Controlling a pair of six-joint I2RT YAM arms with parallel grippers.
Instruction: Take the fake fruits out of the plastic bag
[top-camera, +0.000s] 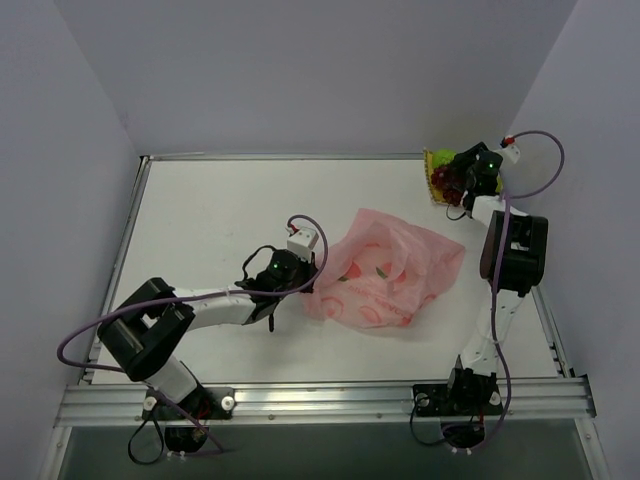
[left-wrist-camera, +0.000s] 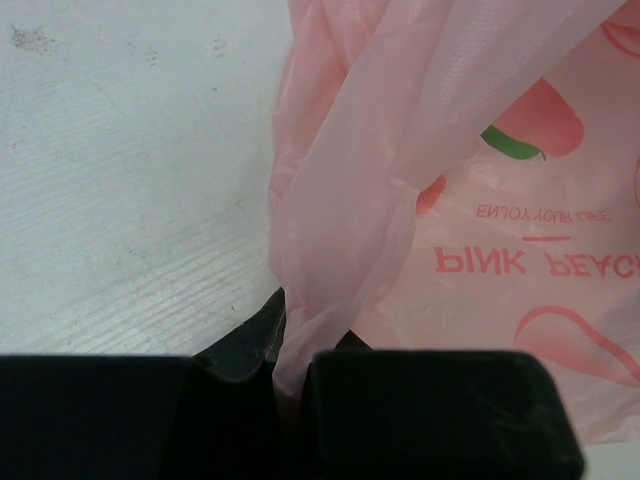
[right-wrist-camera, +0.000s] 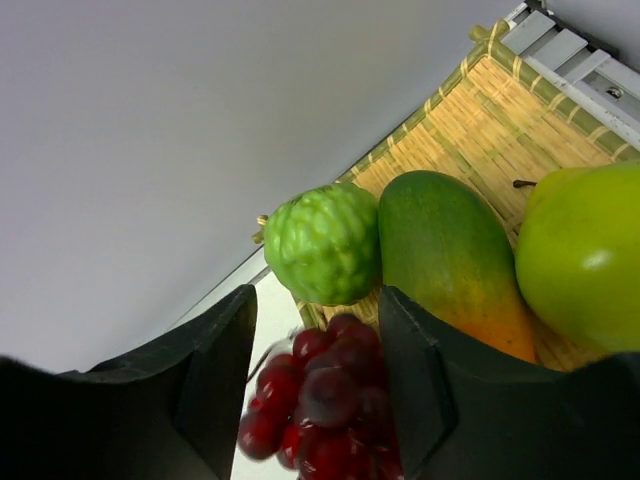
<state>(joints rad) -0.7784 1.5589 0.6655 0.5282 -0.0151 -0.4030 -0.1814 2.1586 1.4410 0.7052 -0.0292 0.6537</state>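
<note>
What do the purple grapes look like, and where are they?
The grape bunch is shiny dark red-purple plastic, many round berries packed together, its lower part blurred. It is between the right claw's open fingers, by the yellow woven mat, near a bumpy green fruit and the mango. Whether the claw touches it is unclear.

White surface (top-camera: 230, 220), faintly speckled with dark marks in places, bounded by a metal frame (top-camera: 320, 400). Yellow woven mat (right-wrist-camera: 497, 118) with a green-striped border, lying in the far right corner beside the frame. Plain pale walls (top-camera: 300, 70) on three sides.
</note>
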